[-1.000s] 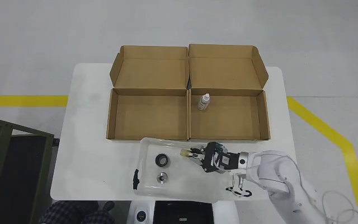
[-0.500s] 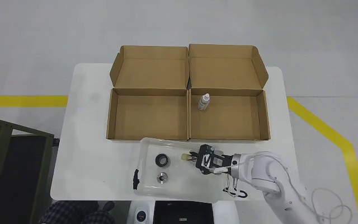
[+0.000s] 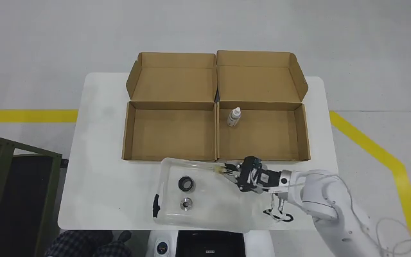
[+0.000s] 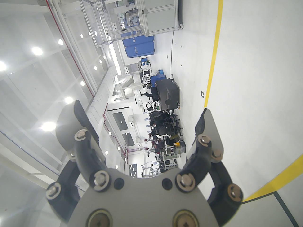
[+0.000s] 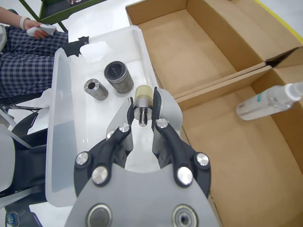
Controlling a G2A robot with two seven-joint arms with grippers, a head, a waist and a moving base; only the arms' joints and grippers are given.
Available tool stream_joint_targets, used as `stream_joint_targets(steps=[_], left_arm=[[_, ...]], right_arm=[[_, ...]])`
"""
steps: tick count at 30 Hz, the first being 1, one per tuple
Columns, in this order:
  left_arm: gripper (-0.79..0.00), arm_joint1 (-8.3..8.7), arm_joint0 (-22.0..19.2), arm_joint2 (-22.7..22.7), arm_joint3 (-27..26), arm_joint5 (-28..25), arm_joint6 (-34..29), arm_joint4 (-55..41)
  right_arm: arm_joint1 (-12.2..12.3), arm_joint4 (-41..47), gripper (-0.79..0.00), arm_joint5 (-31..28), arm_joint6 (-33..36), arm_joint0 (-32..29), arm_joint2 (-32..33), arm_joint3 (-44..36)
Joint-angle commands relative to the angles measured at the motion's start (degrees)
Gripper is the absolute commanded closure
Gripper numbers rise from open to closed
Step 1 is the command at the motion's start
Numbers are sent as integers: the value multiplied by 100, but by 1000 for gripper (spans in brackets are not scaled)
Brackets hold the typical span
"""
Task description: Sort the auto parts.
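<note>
Top view: logged the right gripper (image 3: 232, 174) above the clear tray (image 3: 168, 215), close to the rim facing the two boxes. Made out a small pale-tipped stud (image 3: 223, 170) at its tip. Could not judge the grip from up there.

Right wrist view: settled the grip. Saw both fingers (image 5: 156, 100) drawn in to a narrow gap and clamped on the stud's steel collar, with the cream cap pointing away from the wrist and the threaded end toward it. Judged the stud seemingly off the tray floor, just beside the tray wall next to the boxes.

Same view: counted two more parts standing on end on the tray floor beyond the stud. Recorded a wide steel sleeve (image 5: 118, 77) with a dark bore and a smaller steel bush (image 5: 95, 89) with a hole in its end, near each other but not touching. From the top view, read them merely as two round spots, with the sleeve nearer the boxes and the bush nearer the robot.

Top view again: noted the left box (image 3: 170, 135) and right box (image 3: 270, 138) side by side, touching, lids folded back, on the white table (image 3: 96, 160). Found one clear bottle (image 3: 233, 117) with a white cap in the right box, near the wall shared with the left box.

Left wrist view: found the left gripper (image 4: 142, 109) spread wide, nothing between its fingers, aimed at a hall floor with a yellow line (image 4: 214, 48).
</note>
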Motion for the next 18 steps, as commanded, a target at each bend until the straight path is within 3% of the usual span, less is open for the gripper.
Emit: stream_joint_targets(steps=[1,7,18], left_arm=[[-785,0,0,0,0,0,0,0],[-785,0,0,0,0,0,0,0],[-785,0,0,0,0,0,0,0]], right_arm=[[15,103,0,32,38,45,140,-17],[13,397,0,224,351,454,142,217],[-119,575,0,529,583,1512,-583,1331]])
